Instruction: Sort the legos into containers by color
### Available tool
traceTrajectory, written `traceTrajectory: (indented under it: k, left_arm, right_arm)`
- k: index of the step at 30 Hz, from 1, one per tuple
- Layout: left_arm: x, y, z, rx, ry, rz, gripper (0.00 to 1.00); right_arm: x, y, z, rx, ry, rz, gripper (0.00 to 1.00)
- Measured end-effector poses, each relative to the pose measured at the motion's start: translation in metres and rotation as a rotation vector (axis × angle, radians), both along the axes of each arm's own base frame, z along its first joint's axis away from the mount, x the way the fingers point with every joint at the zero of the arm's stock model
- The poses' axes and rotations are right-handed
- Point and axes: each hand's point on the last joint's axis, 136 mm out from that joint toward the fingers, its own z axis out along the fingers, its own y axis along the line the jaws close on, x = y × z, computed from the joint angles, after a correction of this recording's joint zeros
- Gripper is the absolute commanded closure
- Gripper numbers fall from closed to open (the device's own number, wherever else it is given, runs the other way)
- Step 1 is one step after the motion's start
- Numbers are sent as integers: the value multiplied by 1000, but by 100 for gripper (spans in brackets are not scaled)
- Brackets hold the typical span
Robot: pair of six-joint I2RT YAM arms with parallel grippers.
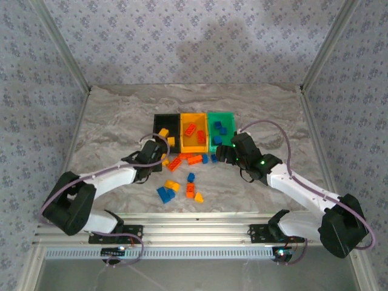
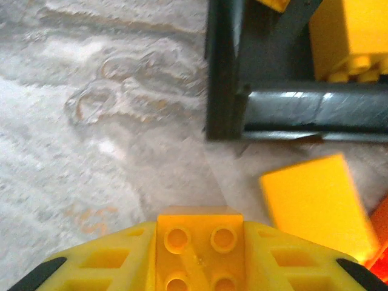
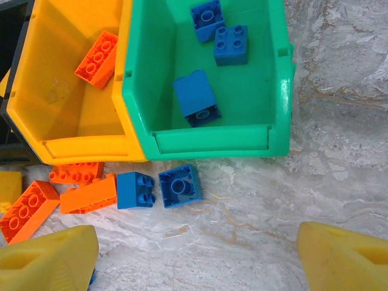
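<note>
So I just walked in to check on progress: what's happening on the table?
Two arms are sorting by color. The left gripper is shut on a yellow brick near the black bin, which holds yellow ones. The right gripper hangs open by two blue bricks in front of the green bin. More loose bricks wait nearby.

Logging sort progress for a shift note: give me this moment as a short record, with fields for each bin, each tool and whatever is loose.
black bin: yellow bricks inside
yellow-orange bin: orange-red bricks inside
green bin: three blue bricks inside
left tool: shut on a yellow brick, close to the black bin
right tool: open, over the table before the green bin
unsorted: two loose blue bricks in front of the green bin, loose orange-red bricks beside them
</note>
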Motion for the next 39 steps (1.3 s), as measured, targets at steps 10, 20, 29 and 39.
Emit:
traceTrajectory:
  k: [10,20,29,39]
  left_arm:
    - [-9,12,1,-2,12,32,43]
    - [-11,15,-23,6,86,45,75]
    - [9,-5,69,-124,-80,20,77]
    - [117,-56,105,-117,-151,26,78]
  right_arm:
    - [-1,-1,1,3,-4,0,13]
    - [-2,-4,9,21,-28,-8,13]
    - [0,-9,9,26,-28,-27,13]
    - [-2,-18,-2,23,0,-61,13]
